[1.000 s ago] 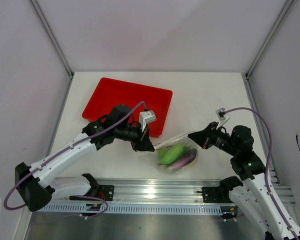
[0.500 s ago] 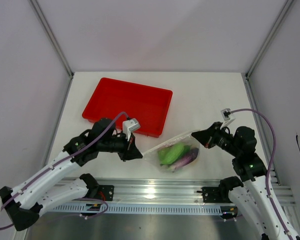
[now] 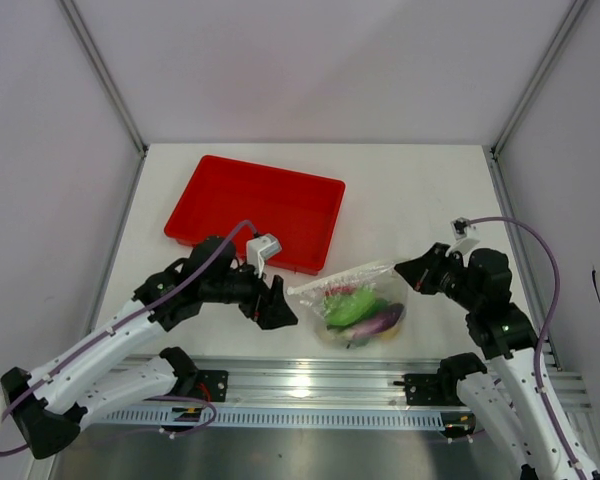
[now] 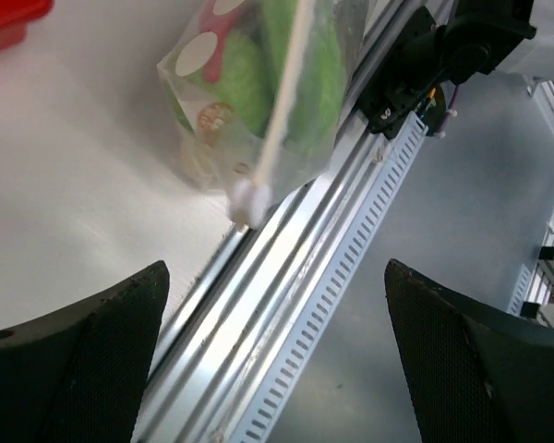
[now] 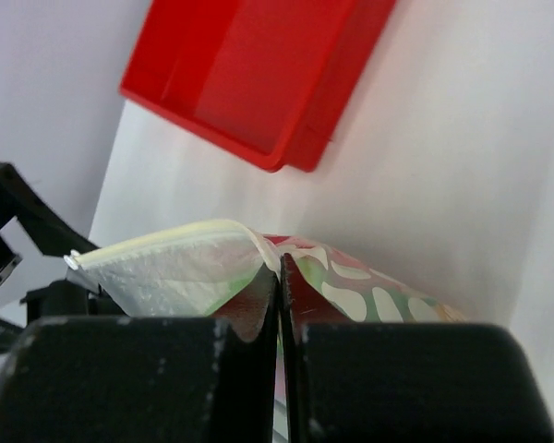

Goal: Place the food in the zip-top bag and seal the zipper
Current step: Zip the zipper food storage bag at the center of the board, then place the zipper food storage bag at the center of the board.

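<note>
Jaws spread wide, the left gripper (image 3: 277,305) holds nothing, just short of the bag's left corner. The food (image 3: 352,308) is a jumble of green, purple, red and yellow through the crinkled zip-top bag (image 3: 372,285), so no counting it. The bag sits near the front rail (image 3: 310,380), with the red tray (image 3: 220,190) behind it. The zipper (image 5: 166,242) runs left to right. The right gripper (image 5: 279,281) is pinched tight on its right end.

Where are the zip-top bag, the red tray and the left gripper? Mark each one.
zip-top bag (image 3: 363,303), top external view, on its filled middle.
red tray (image 3: 250,200), top external view, on its bare floor.
left gripper (image 3: 283,312), top external view, between its open fingertips.
</note>
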